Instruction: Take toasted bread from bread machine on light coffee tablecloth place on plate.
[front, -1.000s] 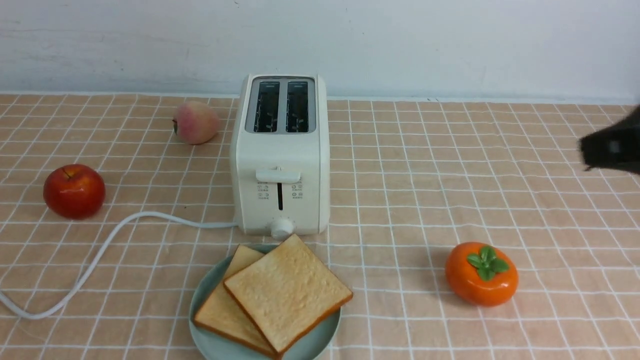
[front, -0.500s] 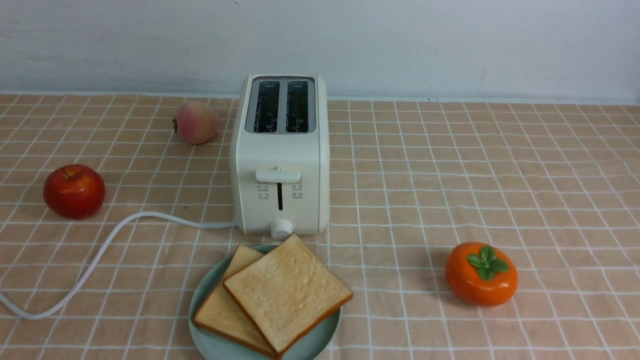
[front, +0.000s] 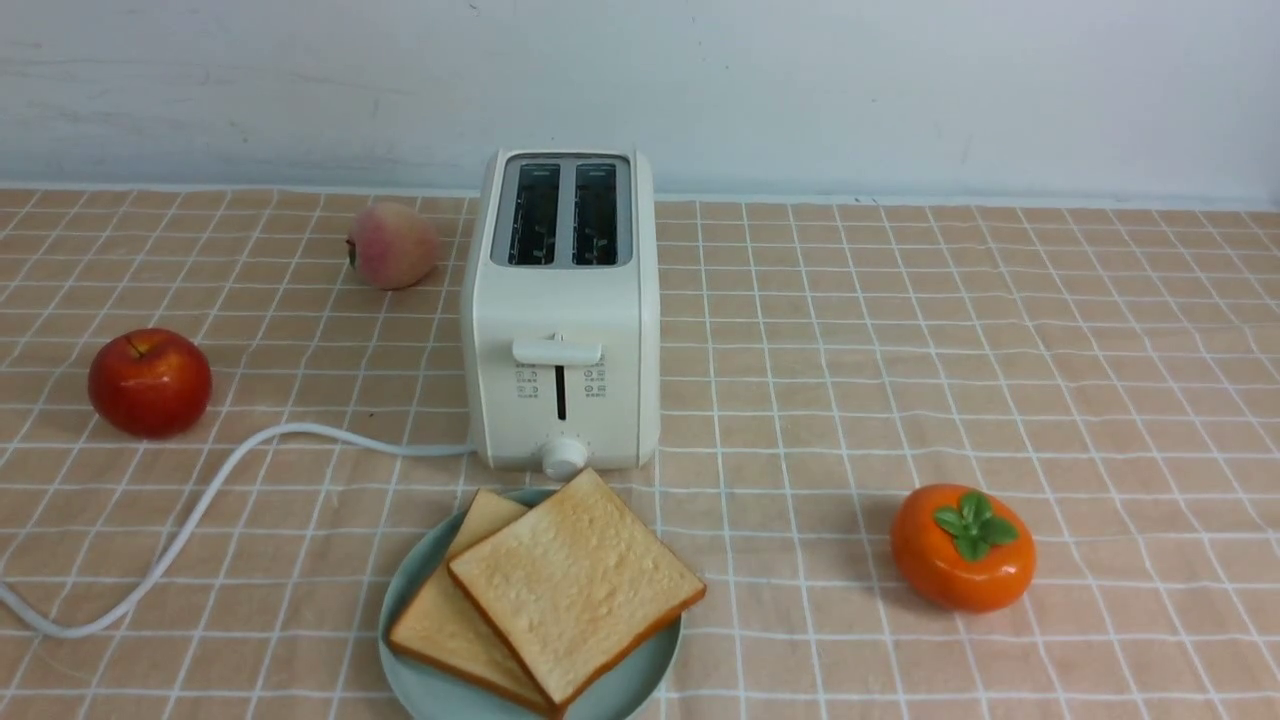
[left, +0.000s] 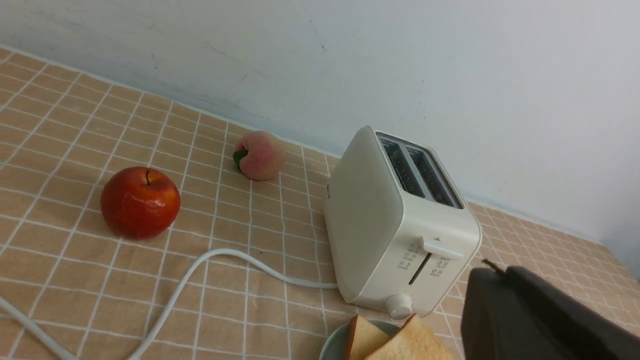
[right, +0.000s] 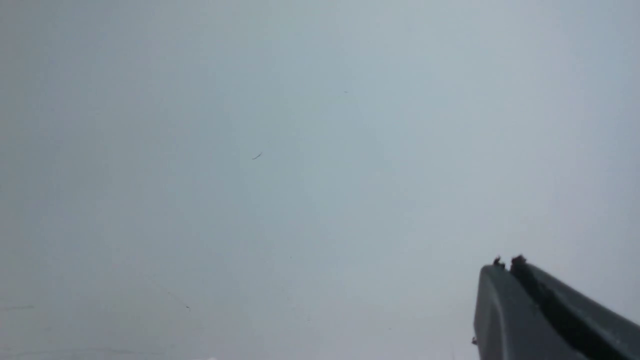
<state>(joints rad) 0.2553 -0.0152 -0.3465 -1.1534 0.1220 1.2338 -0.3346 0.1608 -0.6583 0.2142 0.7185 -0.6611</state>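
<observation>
And there they are, both slices: the lower slice (front: 455, 625) lies on the plate (front: 652, 672), and the upper slice (front: 580, 590) rides across it at a slant, one corner poking out past the rim! That overhang is the danger spot. A bump on that corner could swing the top slice round or tip it off onto the tablecloth (front: 800, 400). And look how tight it is up front: the plate sits just before the toaster (front: 560, 300), so any shove toward the knob (front: 565, 458) could jam bread against it.

Both slots look free of toast, so the job appears done, and the safest play is surely hands off. The left gripper (left: 500, 272) is closed with nothing between its tips; the right gripper (right: 510, 262) is closed and bare too, facing the wall.

Round the field now! The white cord (front: 230, 470) curls out to the left, and a low sweep by the left arm could snag it and drag the toaster. Beyond the cord sits the red apple (front: 150, 382), with the peach (front: 393, 245) farther back beside the toaster. The persimmon (front: 963, 548) waits on the right, well apart from the plate, blocking nothing but a low pass from that side.
</observation>
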